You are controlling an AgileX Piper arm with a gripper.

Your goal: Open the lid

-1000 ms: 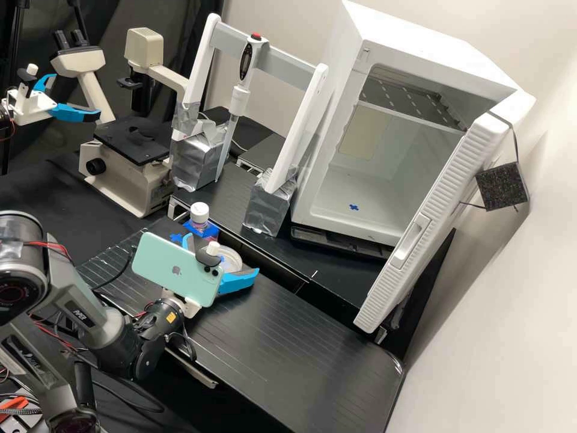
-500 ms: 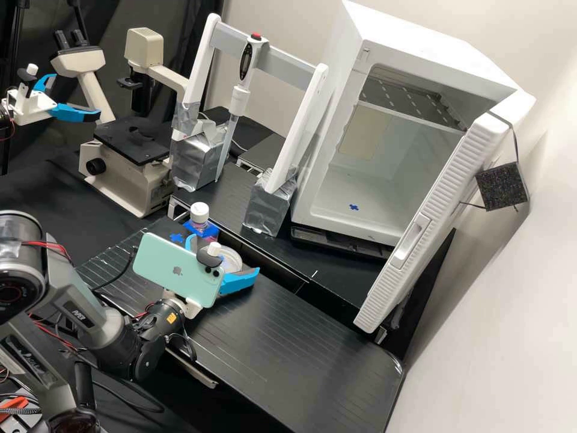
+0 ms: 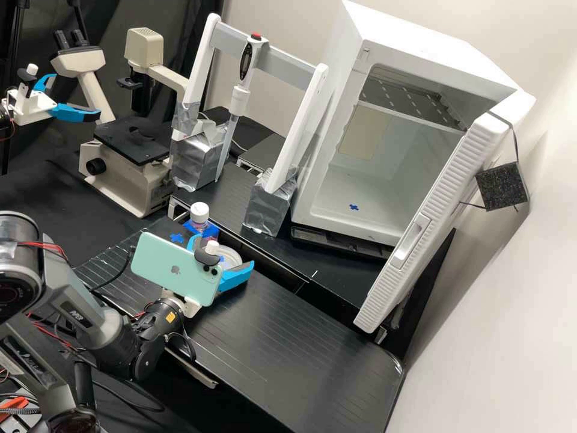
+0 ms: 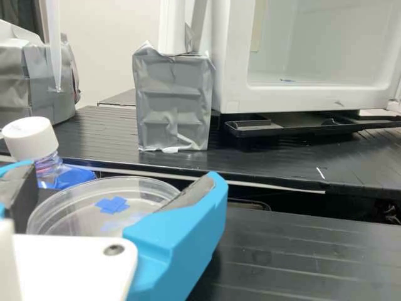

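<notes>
claw and dish at the counter. the white gripper [image 3: 222, 252] with two bright blue fingers [image 4: 188, 232], carried by the dark grey arm [image 3: 111, 343], sits low over the black ribbed counter [image 3: 300, 337], near its far edge. the claw is released, its fingers parted and straddling the round, clear plastic dish [image 4: 75, 210]; whether either pad touches the rim cannot be told. the dish lies flat between the fingers, straight out from the claw's white body, one finger on each side; being round, it offers no long axis to match. a small white-capped bottle [image 3: 199, 211] stands just beside it, along the same edge. the line between lid [image 4: 141, 194] and base cannot be made out.

the step in hand appears to be the grip, with the lid yet to be raised. the coming move probably calls for a light, even squeeze across the dish's width, high on the rim, then a level lift; pads set too low might take the base as well.
</notes>
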